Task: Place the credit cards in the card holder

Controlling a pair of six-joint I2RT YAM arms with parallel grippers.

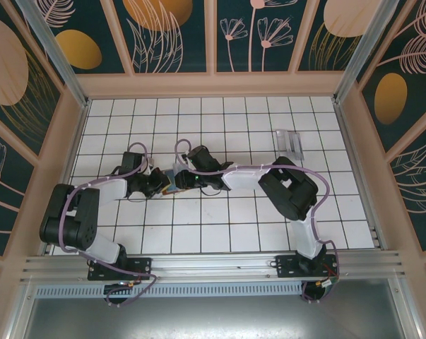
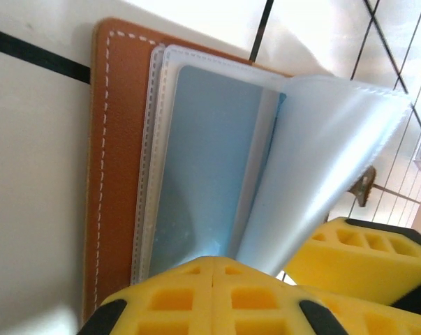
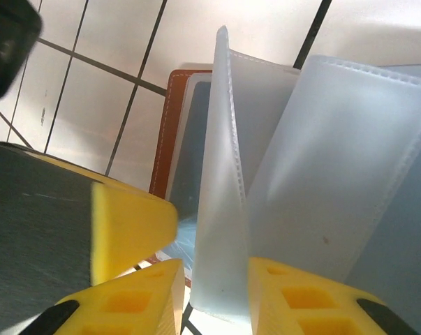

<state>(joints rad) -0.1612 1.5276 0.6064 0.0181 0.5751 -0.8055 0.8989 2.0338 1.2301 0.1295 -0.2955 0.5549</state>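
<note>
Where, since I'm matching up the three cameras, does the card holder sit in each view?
Top external: card holder lies just left of centre on the tiled table.
Left wrist: card holder lies across the left and middle, brown cover at left, clear sleeves fanned rightward.
Right wrist: card holder at centre, brown cover edge left of the upright sleeves.
Shared landmark: white tiles with dark grout lines.

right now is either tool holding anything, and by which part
The right tool is part open around a clear sleeve of the card holder, not pinching it; left tool shut, hold unclear.
</note>
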